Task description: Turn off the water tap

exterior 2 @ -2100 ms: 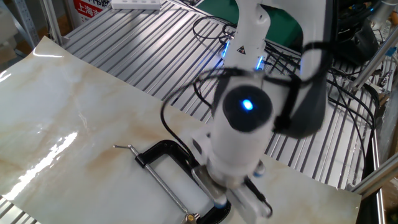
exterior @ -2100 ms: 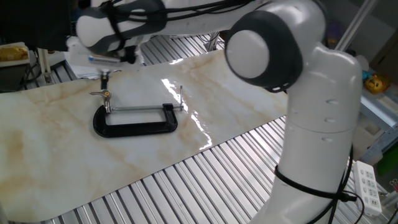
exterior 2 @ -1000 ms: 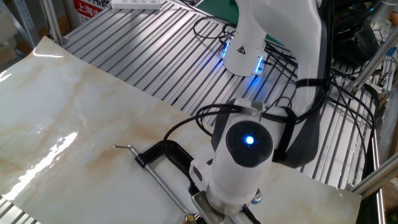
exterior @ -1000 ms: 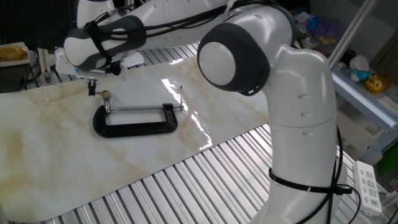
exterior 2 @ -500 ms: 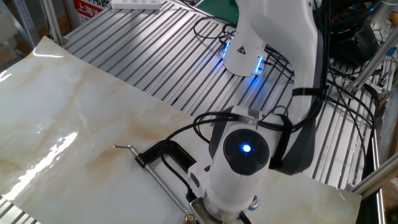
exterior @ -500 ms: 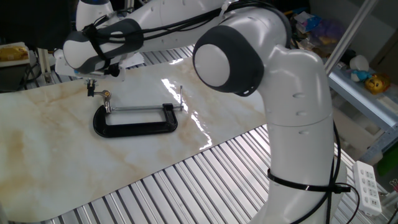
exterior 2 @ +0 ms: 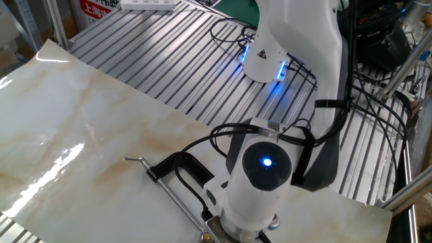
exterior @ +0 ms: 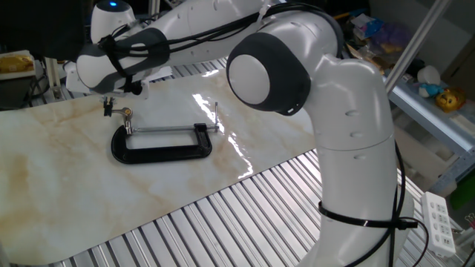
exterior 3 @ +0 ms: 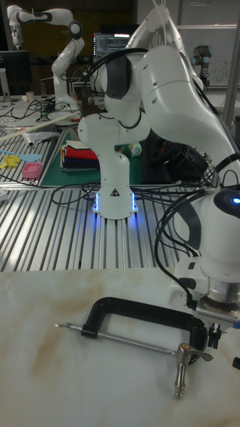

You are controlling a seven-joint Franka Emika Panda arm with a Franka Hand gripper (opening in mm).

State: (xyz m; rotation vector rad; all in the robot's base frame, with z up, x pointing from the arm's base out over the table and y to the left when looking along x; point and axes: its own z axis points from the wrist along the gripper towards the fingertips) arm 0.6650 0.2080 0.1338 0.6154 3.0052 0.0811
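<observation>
The water tap [exterior: 127, 116] is a tiny brass-silver fitting standing at the left end of the black C-clamp [exterior: 159, 154] on the marble board. In the tall fixed view the tap [exterior 3: 181, 360] shows its thin lever pointing right toward my gripper [exterior 3: 225, 348]. One dark finger [exterior 3: 215, 335] hangs just behind the lever tip, and a second shows at the frame edge, apart from it, with nothing between. In one fixed view my gripper [exterior: 109, 106] is just left of the tap. The other fixed view shows only a sliver of the tap [exterior 2: 204, 237]; my wrist hides the gripper.
The clamp's long screw rod [exterior 3: 127, 340] runs along the board, with its upright steel pin [exterior: 215, 111] at the far end. The marble board [exterior: 59, 170] lies on a slatted metal table [exterior 2: 169, 61]. My arm's base [exterior 3: 113, 193] stands behind the clamp [exterior 2: 177, 162].
About two seconds ago my gripper hung above the tap; it has since dropped and shifted to the lever side. Over the last half second almost nothing moved.
</observation>
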